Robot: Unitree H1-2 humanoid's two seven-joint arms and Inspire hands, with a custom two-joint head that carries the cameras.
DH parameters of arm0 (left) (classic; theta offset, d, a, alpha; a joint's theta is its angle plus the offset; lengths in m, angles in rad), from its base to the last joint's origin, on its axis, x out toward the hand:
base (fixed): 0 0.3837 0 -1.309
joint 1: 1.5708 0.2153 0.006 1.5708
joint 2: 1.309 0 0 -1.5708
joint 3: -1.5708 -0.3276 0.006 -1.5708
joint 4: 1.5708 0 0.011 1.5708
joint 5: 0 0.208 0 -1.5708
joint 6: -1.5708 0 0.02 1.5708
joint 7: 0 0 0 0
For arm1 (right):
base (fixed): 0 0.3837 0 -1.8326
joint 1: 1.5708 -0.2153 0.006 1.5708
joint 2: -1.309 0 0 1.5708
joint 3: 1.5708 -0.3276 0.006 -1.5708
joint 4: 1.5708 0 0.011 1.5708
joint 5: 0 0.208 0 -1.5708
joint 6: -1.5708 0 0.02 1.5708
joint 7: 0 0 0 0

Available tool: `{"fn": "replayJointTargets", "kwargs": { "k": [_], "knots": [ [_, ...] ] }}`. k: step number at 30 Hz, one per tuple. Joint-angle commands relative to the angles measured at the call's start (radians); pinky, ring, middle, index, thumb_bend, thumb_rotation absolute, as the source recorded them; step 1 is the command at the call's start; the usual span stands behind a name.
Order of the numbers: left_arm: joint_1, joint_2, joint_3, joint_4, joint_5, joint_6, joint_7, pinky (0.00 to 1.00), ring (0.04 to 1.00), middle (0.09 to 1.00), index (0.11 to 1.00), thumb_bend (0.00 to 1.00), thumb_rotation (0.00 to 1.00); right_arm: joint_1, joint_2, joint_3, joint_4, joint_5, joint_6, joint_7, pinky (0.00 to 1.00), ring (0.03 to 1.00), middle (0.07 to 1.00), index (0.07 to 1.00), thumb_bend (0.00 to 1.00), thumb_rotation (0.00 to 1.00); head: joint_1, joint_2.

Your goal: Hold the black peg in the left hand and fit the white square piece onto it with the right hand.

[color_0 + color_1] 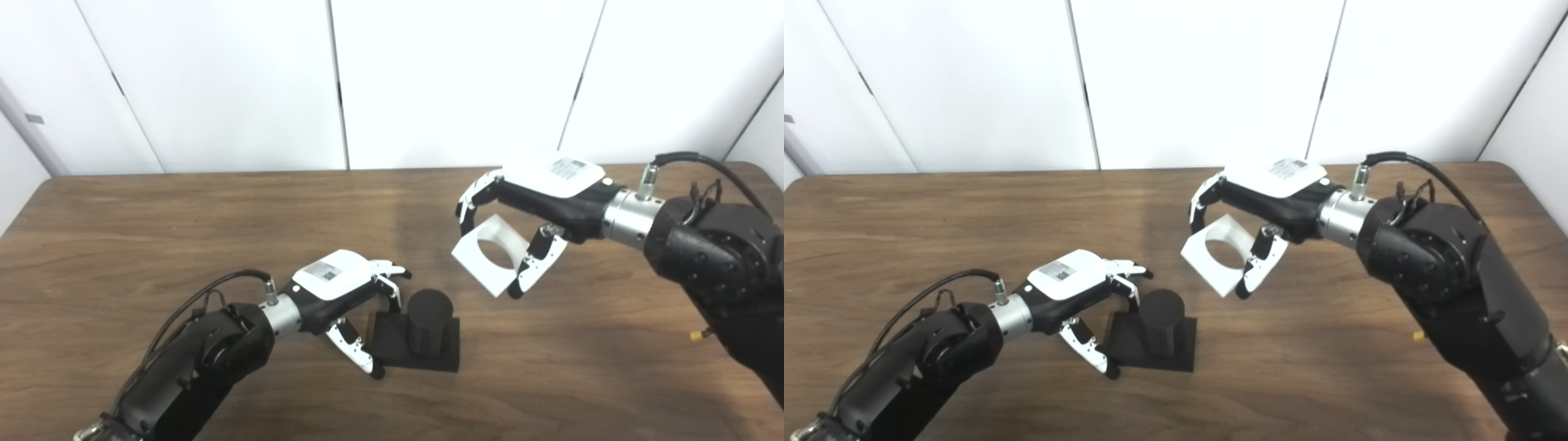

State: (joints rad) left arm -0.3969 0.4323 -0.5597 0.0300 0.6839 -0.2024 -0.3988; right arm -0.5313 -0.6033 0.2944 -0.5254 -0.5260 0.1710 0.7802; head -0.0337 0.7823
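Black peg [429, 323]: upright cylinder on a flat square black base [418, 348], standing on the wooden table [184, 233] near its front middle. Base flat on the table, cylinder rising from about its centre.

Just left of the peg, left robot hand [343, 291]: fingers [392, 288] curled toward the cylinder's left side, thumb [358, 352] stretched down to the base's left front corner. Touching or only very close — cannot tell; peg not lifted, not visibly clamped. Fingers spread, nothing carried.

Up and to the right of the peg, white square piece [490, 254]: flat plate with a round hole through its middle, tilted on one corner, held clear of the table and apart from the peg. Grasped by the right robot hand [539, 202], fingers over its upper left edge, thumb [536, 266] pressed against its lower right edge.

Right arm [710, 257] beyond that, entering from the right, with a black cable [704, 160] looped over the wrist. Behind the peg, at the table's far edge, white wall panels [453, 79].
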Motion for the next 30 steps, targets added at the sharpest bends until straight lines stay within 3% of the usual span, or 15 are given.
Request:
{"fn": "replayJointTargets", "kwargs": {
  "k": [1, 12, 30],
  "knots": [
    [0.015, 0.005, -0.042, 0.037, 0.069, 0.039, -0.077, 0.86, 0.925, 0.922, 0.493, 0.52, 0.07, -0.058, 0.005, -0.010, -0.040, 0.009, -0.007, 0.003, 0.73, 0.793, 0.741, 0.478, 0.52, 0.13, 0.002, 0.003],
    [0.019, -0.003, -0.037, 0.030, 0.063, 0.046, -0.074, 0.86, 0.918, 0.919, 0.492, 0.52, 0.07, -0.052, 0.060, 0.012, -0.047, 0.018, -0.024, 0.007, 0.73, 0.798, 0.745, 0.477, 0.52, 0.14, 0.015, 0.009],
    [0.018, 0.002, -0.042, 0.018, 0.070, 0.042, -0.080, 0.85, 0.925, 0.926, 0.493, 0.52, 0.07, -0.034, 0.090, 0.041, -0.012, 0.002, -0.049, 0.003, 0.73, 0.791, 0.740, 0.477, 0.52, 0.13, 0.025, 0.013]
  ]
}}
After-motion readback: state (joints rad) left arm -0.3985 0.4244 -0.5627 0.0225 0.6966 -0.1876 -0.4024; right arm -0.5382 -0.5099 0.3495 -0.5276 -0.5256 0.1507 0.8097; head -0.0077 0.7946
